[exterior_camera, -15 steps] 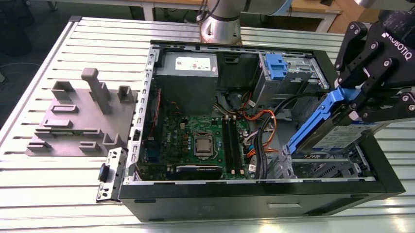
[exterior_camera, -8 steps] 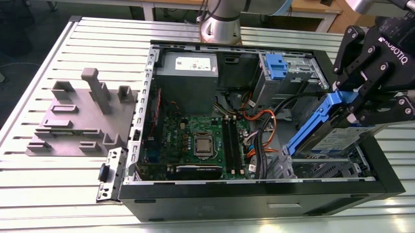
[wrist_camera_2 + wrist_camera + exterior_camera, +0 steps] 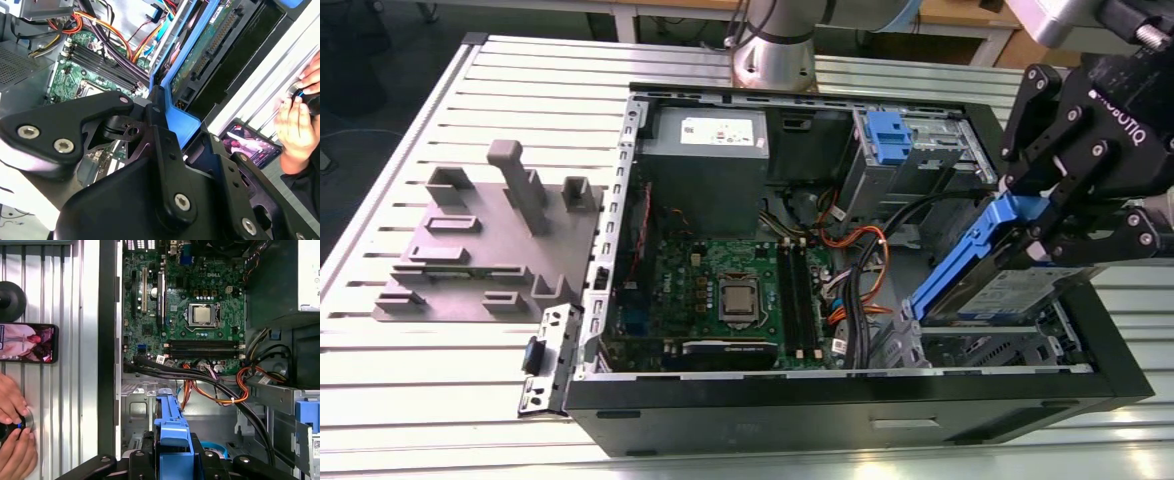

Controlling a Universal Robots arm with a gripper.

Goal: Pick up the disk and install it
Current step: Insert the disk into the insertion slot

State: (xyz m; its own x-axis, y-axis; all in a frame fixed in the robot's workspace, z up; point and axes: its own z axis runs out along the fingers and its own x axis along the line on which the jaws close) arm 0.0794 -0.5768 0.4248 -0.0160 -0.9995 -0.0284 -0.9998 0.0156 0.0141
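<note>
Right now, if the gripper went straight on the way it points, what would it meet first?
Probably the metal drive bay, just below the disk that the gripper holds; depth is unclear.

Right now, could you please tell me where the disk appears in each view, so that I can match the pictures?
Exterior view: the disk is tilted in the jaws, on the exterior view's right of the motherboard.
Second wrist view: the disk shows its green underside, beyond the jaws.
First wrist view: the disk is edge-on, its blue bracket between the jaws.
Shared landmark: the motherboard, in all three.
</note>
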